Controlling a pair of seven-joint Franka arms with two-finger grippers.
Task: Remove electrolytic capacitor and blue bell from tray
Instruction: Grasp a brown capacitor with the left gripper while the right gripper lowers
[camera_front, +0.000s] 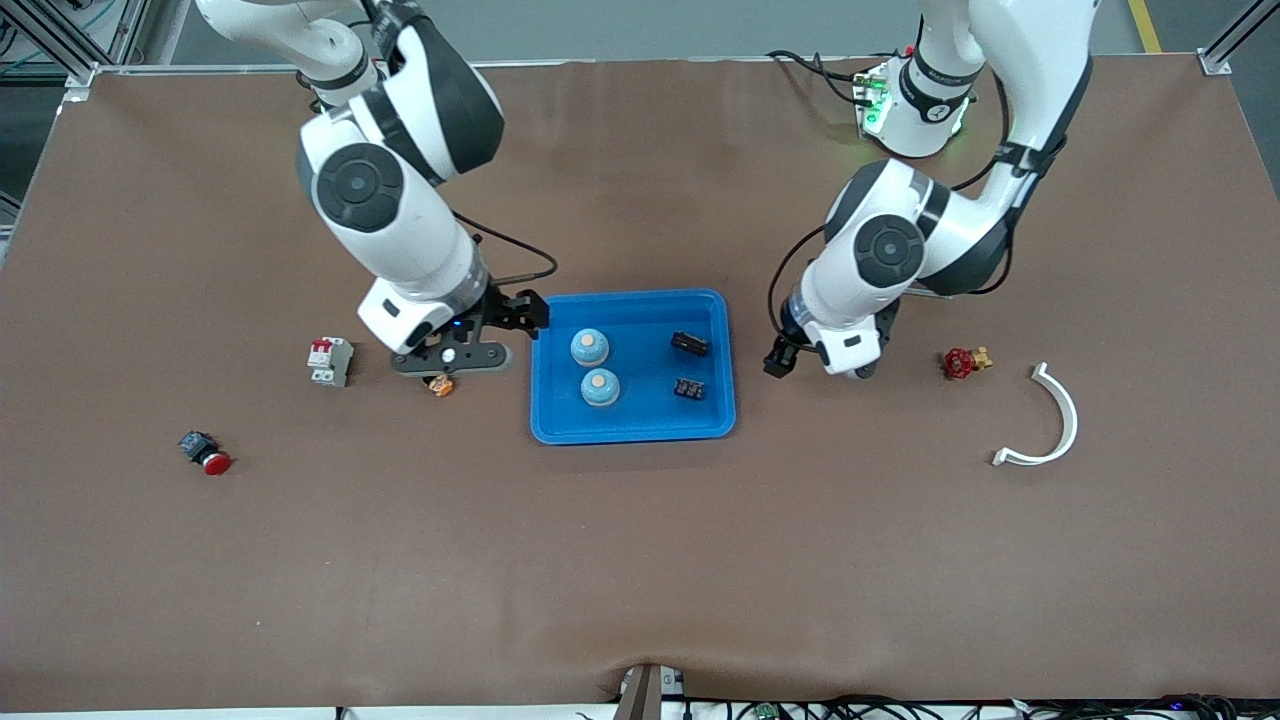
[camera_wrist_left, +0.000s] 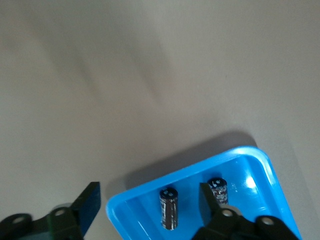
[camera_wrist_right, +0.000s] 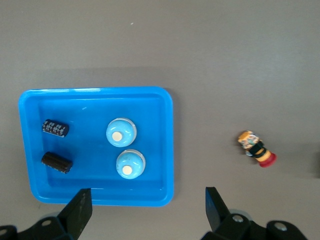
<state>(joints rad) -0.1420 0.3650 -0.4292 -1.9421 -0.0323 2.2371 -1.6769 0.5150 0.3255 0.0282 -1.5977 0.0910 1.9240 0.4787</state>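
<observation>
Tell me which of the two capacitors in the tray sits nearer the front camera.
The capacitor showing pale printed markings. The other capacitor looks plain black and lies farther from the camera, both at the left arm's end of the tray.

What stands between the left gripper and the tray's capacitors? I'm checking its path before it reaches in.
Only the tray's raised rim lies between the left gripper and the capacitors; the blue bells sit toward the right arm's end.

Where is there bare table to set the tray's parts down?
Bare table lies nearer the front camera than the tray, and between the tray and the red valve, under the left gripper. The strip between the tray and the breaker is crowded by the right gripper and an orange part.
</observation>
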